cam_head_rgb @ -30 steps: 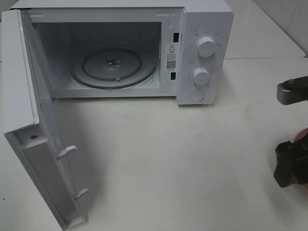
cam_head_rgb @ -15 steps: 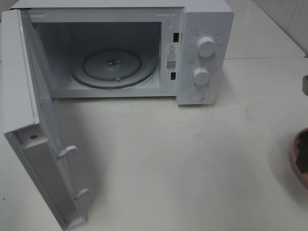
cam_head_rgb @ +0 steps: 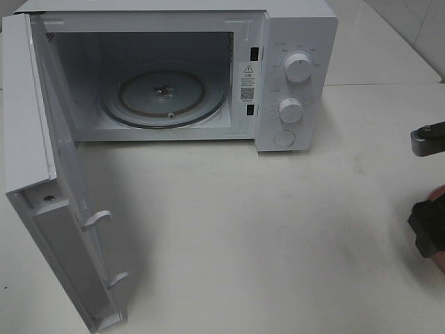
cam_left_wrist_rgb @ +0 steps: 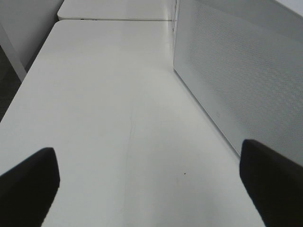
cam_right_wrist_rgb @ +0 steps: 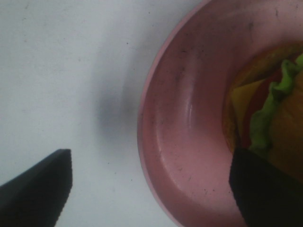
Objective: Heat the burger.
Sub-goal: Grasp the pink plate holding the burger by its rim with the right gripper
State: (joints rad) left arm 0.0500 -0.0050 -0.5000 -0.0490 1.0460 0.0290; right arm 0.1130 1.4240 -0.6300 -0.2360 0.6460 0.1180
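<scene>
The burger (cam_right_wrist_rgb: 277, 109) shows only in the right wrist view, lying on a round pink plate (cam_right_wrist_rgb: 180, 132), with green lettuce, red tomato and bun in sight. My right gripper (cam_right_wrist_rgb: 151, 189) is open and straddles the plate's rim: one finger over the table, the other by the burger, nothing held. In the exterior high view the right gripper (cam_head_rgb: 427, 186) is at the far right edge, with a sliver of the plate (cam_head_rgb: 438, 193) between its parts; the burger is hidden there. My left gripper (cam_left_wrist_rgb: 151, 184) is open over bare table.
A white microwave (cam_head_rgb: 295, 76) stands at the back, with its door (cam_head_rgb: 42, 181) swung wide open to the left and a glass turntable (cam_head_rgb: 165, 94) inside. In the left wrist view the door's perforated panel (cam_left_wrist_rgb: 236, 71) runs beside the left gripper. A white table (cam_head_rgb: 264, 229) lies in front.
The right gripper slipped out past the right edge half a second ago, baring the plate's rim. It is back at that edge now, slightly farther right than before.
</scene>
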